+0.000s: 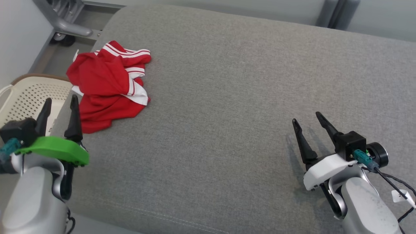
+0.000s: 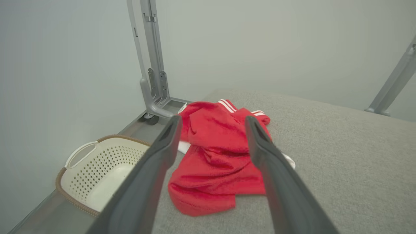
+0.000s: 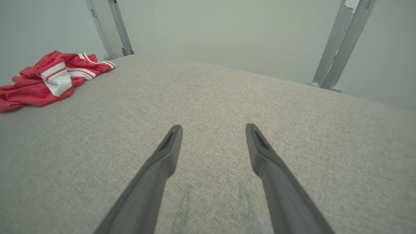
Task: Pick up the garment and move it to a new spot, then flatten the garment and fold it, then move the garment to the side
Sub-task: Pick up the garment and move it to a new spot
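Observation:
The garment [image 1: 107, 86] is red with white stripes and white trim, lying crumpled near the far left corner of the grey cushion [image 1: 234, 107]. My left gripper [image 1: 61, 100] stands open just short of its near edge, nothing between the fingers. Through the left wrist view the garment [image 2: 216, 156] lies ahead between the two open fingers of the left gripper [image 2: 213, 122]. My right gripper [image 1: 307, 117] is open over bare cushion at the near right, far from the cloth. The right wrist view puts the garment [image 3: 48, 76] at the far left, with the right gripper [image 3: 213, 128] empty.
A cream perforated laundry basket [image 1: 24, 97] sits on the floor left of the cushion, beside my left arm. Grey metal frame legs [image 1: 65, 22] with a caster stand beyond the far left corner, and another post [image 1: 338, 13] rises at the far right. A pale wall runs behind.

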